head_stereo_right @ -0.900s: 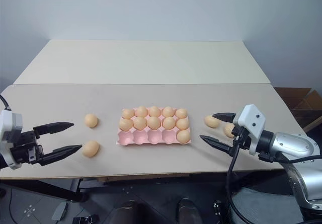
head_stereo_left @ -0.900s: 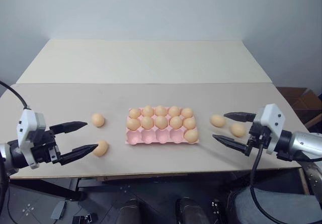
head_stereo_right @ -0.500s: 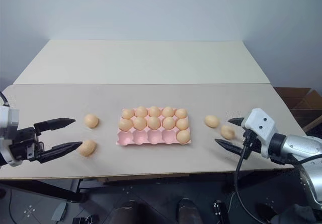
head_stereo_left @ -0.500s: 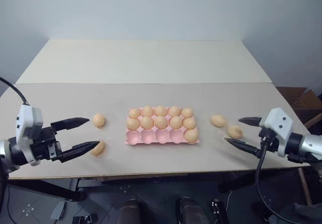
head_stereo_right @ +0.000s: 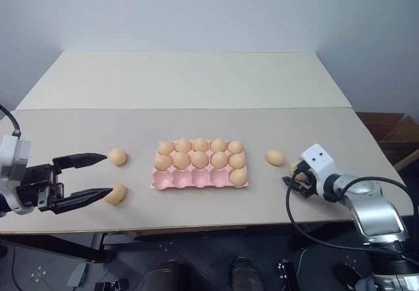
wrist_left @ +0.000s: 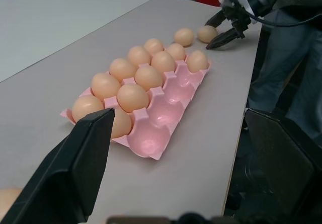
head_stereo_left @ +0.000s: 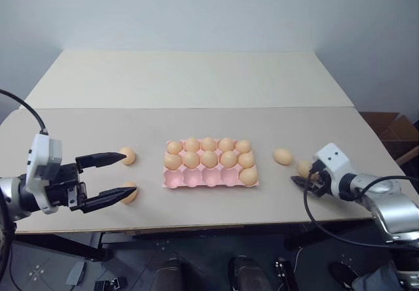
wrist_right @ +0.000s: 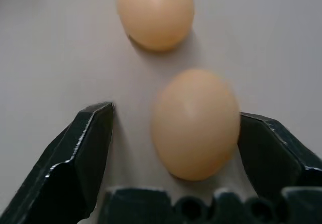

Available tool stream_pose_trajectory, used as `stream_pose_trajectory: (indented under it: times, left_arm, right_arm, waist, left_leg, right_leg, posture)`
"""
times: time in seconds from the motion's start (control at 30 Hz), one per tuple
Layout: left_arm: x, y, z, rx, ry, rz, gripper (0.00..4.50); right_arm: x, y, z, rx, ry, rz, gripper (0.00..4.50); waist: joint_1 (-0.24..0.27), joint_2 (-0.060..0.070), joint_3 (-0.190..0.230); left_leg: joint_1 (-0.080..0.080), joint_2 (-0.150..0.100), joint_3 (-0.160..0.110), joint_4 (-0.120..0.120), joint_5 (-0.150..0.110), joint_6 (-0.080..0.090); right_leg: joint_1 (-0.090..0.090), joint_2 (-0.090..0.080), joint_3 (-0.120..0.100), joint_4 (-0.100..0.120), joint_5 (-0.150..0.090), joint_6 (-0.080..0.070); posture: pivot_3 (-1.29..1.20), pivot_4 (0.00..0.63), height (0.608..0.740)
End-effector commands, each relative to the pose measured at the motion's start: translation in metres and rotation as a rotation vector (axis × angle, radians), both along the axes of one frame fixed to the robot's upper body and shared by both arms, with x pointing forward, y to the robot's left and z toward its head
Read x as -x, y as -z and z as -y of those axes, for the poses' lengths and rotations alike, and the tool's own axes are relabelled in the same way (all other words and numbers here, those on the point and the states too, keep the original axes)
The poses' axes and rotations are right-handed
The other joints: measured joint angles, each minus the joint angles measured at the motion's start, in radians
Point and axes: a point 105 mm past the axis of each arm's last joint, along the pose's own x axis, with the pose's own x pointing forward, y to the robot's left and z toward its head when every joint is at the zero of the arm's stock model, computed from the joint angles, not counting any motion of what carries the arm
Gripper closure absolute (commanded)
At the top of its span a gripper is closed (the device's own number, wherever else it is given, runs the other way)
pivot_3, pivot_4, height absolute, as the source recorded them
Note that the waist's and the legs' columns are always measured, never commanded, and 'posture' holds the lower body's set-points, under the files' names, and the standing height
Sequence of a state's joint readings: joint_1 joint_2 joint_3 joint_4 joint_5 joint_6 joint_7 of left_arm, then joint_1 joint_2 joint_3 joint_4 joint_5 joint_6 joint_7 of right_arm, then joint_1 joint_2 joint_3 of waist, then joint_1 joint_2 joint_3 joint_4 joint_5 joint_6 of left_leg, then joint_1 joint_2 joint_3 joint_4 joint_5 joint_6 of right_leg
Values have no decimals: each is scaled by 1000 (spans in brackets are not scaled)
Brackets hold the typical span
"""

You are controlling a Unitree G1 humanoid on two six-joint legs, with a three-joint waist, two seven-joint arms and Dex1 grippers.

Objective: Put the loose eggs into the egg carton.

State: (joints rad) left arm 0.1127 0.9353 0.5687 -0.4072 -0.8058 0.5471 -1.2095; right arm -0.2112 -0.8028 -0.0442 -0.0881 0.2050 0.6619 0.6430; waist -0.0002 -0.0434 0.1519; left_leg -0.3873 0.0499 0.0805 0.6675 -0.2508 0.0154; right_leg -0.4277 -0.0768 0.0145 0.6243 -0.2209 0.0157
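Note:
The pink egg carton [head_stereo_left: 196,179] lies mid-table with its two far rows full, one egg at the right end of the near row, and the other near cups bare. Two loose eggs lie on the left, a far one [head_stereo_left: 127,155] and a near one [head_stereo_left: 130,193]. My left gripper [head_stereo_left: 128,172] is open, and each fingertip ends next to one of these eggs. On the right, one loose egg [head_stereo_left: 283,155] lies free. My right gripper [wrist_right: 173,128] is open around the other egg [wrist_right: 195,123], which rests against one finger [wrist_right: 271,148] with a gap to the other finger.
The table's near edge [head_stereo_left: 209,222] runs just in front of both grippers. Behind the carton a seam [head_stereo_left: 190,108] joins a second, paler tabletop. A brown box [head_stereo_left: 393,131] stands beyond the right edge.
My right gripper has dropped to the table, its fingers narrowing around the nearer right-hand egg. My left gripper has edged slightly toward the carton, still open.

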Motion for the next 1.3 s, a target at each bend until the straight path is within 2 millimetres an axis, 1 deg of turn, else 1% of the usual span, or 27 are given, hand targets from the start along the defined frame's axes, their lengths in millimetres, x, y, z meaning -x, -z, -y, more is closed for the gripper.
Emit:
stream_pose_trajectory:
  times: [0.03,0.07,0.13,0.17,0.23,0.3,0.37,0.47,0.57,0.67,0.7,0.77,0.8,0.83,0.9,0.93,1.03,1.13,1.17,1.2,1.27,1.3]
  left_arm:
    - [3,-10,4,-27,21,49,0]
    - [3,-11,4,-26,20,50,0]
    - [4,-10,4,-24,20,51,0]
    - [4,-10,4,-24,20,51,0]
    - [4,-9,5,-21,21,50,0]
    - [3,-8,6,-19,23,48,0]
    - [3,-8,7,-17,27,47,0]
    - [3,-7,7,-19,33,45,0]
    - [2,-8,8,-21,32,49,0]
    - [2,-9,7,-21,30,53,0]
    - [2,-9,6,-23,28,53,0]
    - [3,-9,6,-26,26,52,0]
    - [3,-8,6,-26,25,52,0]
    - [3,-9,6,-29,25,53,0]
    - [3,-10,5,-27,22,55,0]
    - [3,-10,4,-32,19,55,0]
    - [3,-9,0,-39,7,48,0]
    - [4,-8,-9,-45,-27,36,0]
    - [5,-8,-12,-45,-34,32,0]
    - [5,-6,-15,-54,-47,28,0]
    - [6,-5,-24,-48,-75,15,0]
    - [6,-5,-27,-41,-84,11,0]
  right_arm:
    - [-3,-28,-1,27,0,103,1618]
    - [-1,-39,-7,25,-27,135,1935]
    - [5,-59,-24,16,-93,189,1935]
    - [7,-64,-29,10,-108,199,1935]
    - [15,-83,-57,-25,-202,239,1935]
    - [27,-93,-89,-68,-317,249,1935]
    - [34,-94,-110,-93,-398,236,1935]
    - [34,-83,-149,-145,-475,204,1935]
    - [29,-68,-166,-140,-494,154,1935]
    - [33,-53,-175,-115,-531,109,1935]
    - [33,-48,-177,-108,-533,101,1935]
    - [29,-47,-178,-112,-509,100,1501]
    - [26,-51,-177,-118,-493,115,1295]
    - [23,-60,-176,-138,-476,136,960]
    - [24,-73,-170,-140,-477,176,260]
    - [26,-80,-167,-141,-474,190,51]
    - [33,-99,-153,-152,-471,228,51]
    - [43,-115,-127,-174,-460,245,51]
    - [46,-117,-120,-181,-458,245,51]
    - [49,-117,-109,-181,-454,244,51]
    - [57,-115,-86,-147,-469,251,51]
    - [60,-114,-79,-132,-481,254,51]
  waist:
    - [0,0,0]
    - [0,0,0]
    - [0,1,1]
    - [-2,1,1]
    - [-4,1,1]
    - [-10,1,1]
    - [-12,1,1]
    - [-14,0,0]
    - [-14,0,0]
    - [-5,0,0]
    - [-5,0,0]
    - [-6,0,0]
    - [-7,0,0]
    - [-9,0,0]
    - [-10,0,0]
    - [-10,0,0]
    - [-9,0,0]
    - [-7,0,0]
    - [-7,0,0]
    - [-6,0,0]
    - [-2,0,0]
    - [-1,0,0]
  left_leg:
    - [0,0,0,0,0,0]
    - [0,0,0,0,0,0]
    - [0,0,0,0,0,0]
    - [0,0,0,0,0,0]
    - [0,1,0,0,0,0]
    - [1,2,0,0,0,0]
    - [1,2,-1,0,0,0]
    - [1,2,-1,0,0,0]
    - [1,1,-1,0,0,0]
    - [-1,0,-1,0,0,0]
    - [-2,0,-1,0,0,0]
    - [-2,0,-1,0,0,0]
    - [-2,0,-1,0,0,0]
    - [-2,0,-1,0,0,0]
    - [-2,0,-1,0,0,0]
    - [-2,1,-1,0,0,0]
    - [-2,1,-1,0,0,0]
    - [-2,1,-1,0,0,0]
    - [-2,1,-1,-1,0,0]
    - [-2,1,-1,-1,0,0]
    - [-2,0,-1,-2,0,0]
    - [-1,0,0,-2,0,0]
  right_leg:
    - [0,0,0,0,0,0]
    - [0,0,0,0,0,0]
    - [0,0,0,0,0,1]
    - [-1,0,0,1,0,2]
    - [0,1,0,1,0,4]
    - [0,1,0,1,0,4]
    - [0,1,0,2,0,4]
    - [0,1,-1,1,-1,3]
    - [-1,0,0,1,0,-1]
    - [-2,-1,-1,1,0,0]
    - [-2,-1,-1,0,0,0]
    - [-2,-1,-1,-1,1,0]
    - [-2,0,-1,0,1,0]
    - [-2,0,-1,0,1,0]
    - [-3,0,-1,2,1,0]
    - [-3,0,-1,2,1,0]
    - [-3,0,-1,2,1,0]
    - [-3,0,-1,1,1,1]
    - [-3,0,-1,1,1,2]
    - [-3,0,-1,0,2,2]
    - [-3,0,-1,0,1,2]
    - [-2,0,-1,-1,0,2]
  posture:
    - [0,150,740]
    - [0,150,740]
    - [0,150,740]
    - [0,150,740]
    - [0,150,740]
    - [0,150,740]
    - [0,150,740]
    - [0,150,740]
    - [0,150,740]
    - [0,150,740]
    - [0,150,740]
    - [0,150,740]
    - [0,150,740]
    - [0,150,740]
    - [0,150,740]
    - [0,150,740]
    - [0,150,740]
    - [0,150,740]
    - [0,150,740]
    - [0,150,740]
    - [0,150,740]
    - [0,150,740]
